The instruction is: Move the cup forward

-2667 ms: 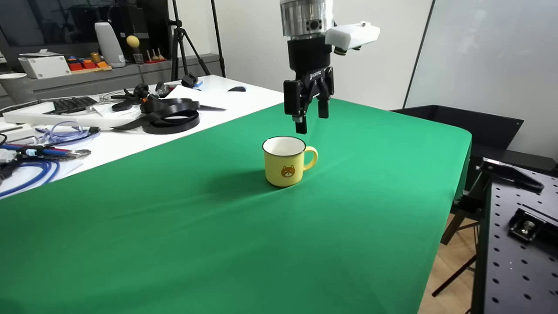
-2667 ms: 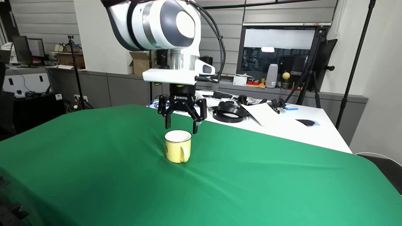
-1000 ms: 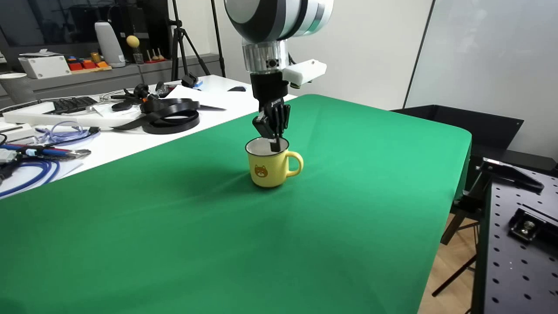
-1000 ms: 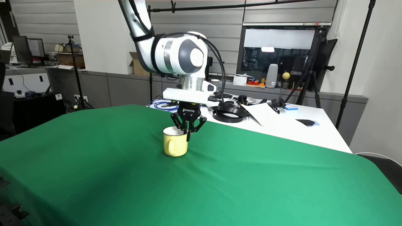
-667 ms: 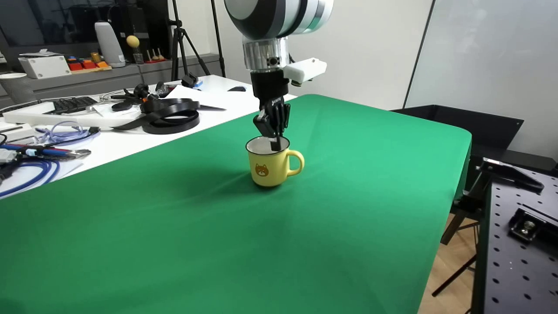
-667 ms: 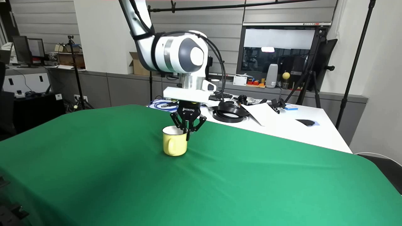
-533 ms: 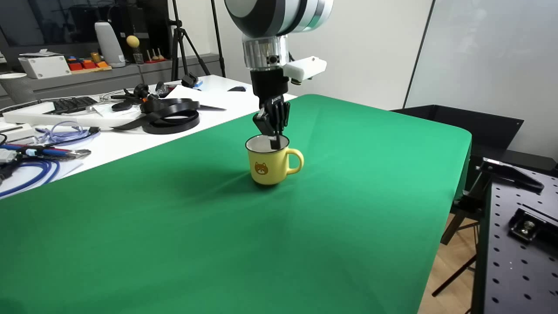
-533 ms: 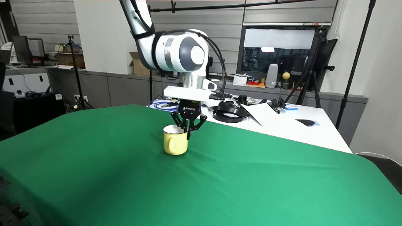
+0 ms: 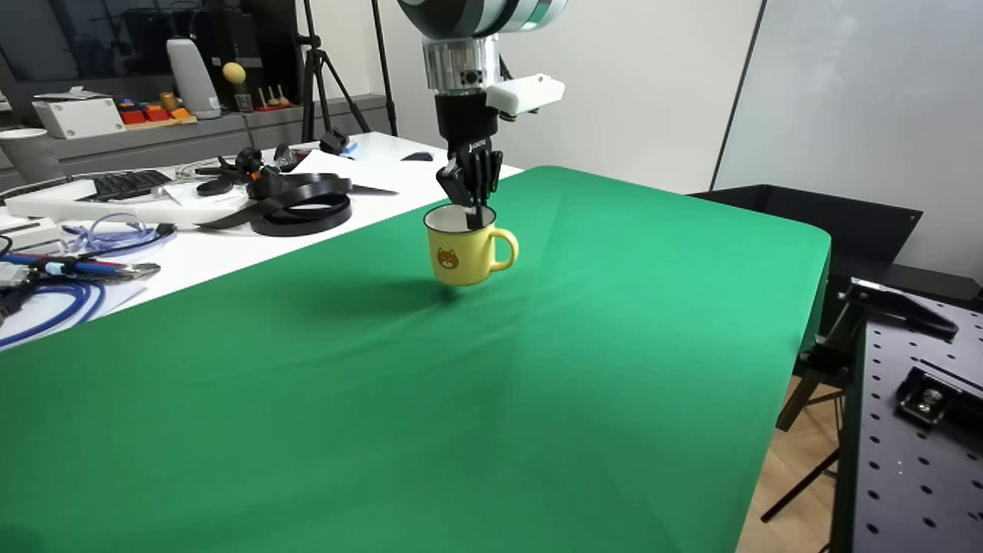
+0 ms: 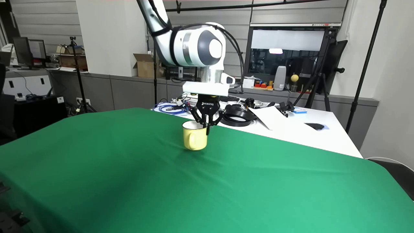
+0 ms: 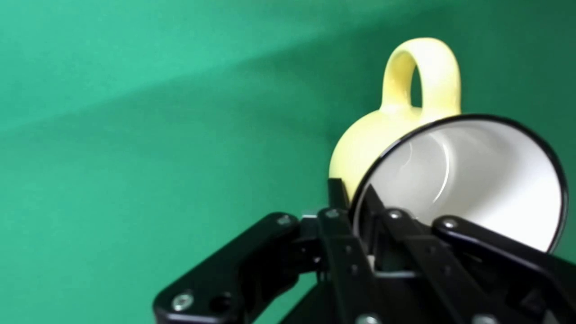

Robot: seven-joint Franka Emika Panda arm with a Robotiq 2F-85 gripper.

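Where the green cloth [image 9: 614,346] spreads beside a white desk [image 10: 330,139], the cup [image 9: 465,253] hangs over the cloth toward the desk side, roughly upright and, as far as one can judge, just clear of the surface. Its bulk lies to one side of the gripper [image 11: 354,194], and the loop handle [image 11: 436,81] juts out about a quarter turn round from the stretch of wall that the fingers [image 11: 336,193] pinch, one inside and one outside the rim. Carrying it forward likely calls for a slow, level path, since so one-sided a grip could let it swing.
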